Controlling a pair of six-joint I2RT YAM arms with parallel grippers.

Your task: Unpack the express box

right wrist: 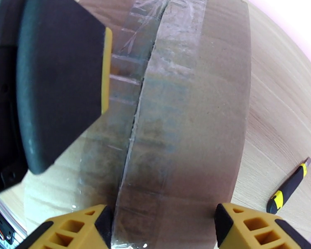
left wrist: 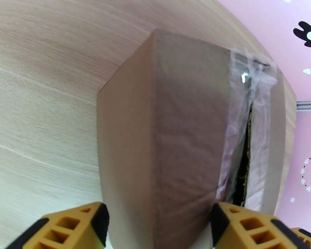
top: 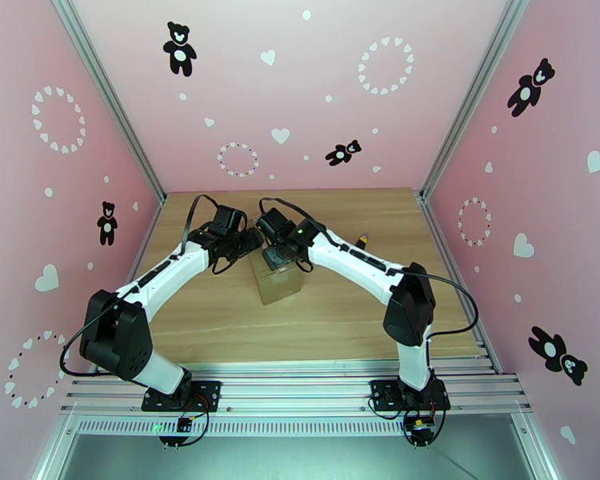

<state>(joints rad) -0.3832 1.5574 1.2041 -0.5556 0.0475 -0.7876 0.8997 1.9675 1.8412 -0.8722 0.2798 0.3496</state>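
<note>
So the table (top: pixel 340 322) is a light wood-grain top, with the grain running left to right, and metal rails (top: pixel 300 386) run along its near edge. 2 things sit straight on the wood. The express box (top: pixel 274 286) is roughly mid-table. It's plain brown cardboard, flat on its base, with the taped seam facing up and a dark gap open down that seam. The yellow-black utility knife (right wrist: pixel 289 187) lies flat on bare wood off to the box's right and a bit further back, not touching it.

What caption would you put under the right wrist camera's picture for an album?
Right tool above the express box, its taped seam split open; a yellow-black knife lies on the table alongside.
</note>
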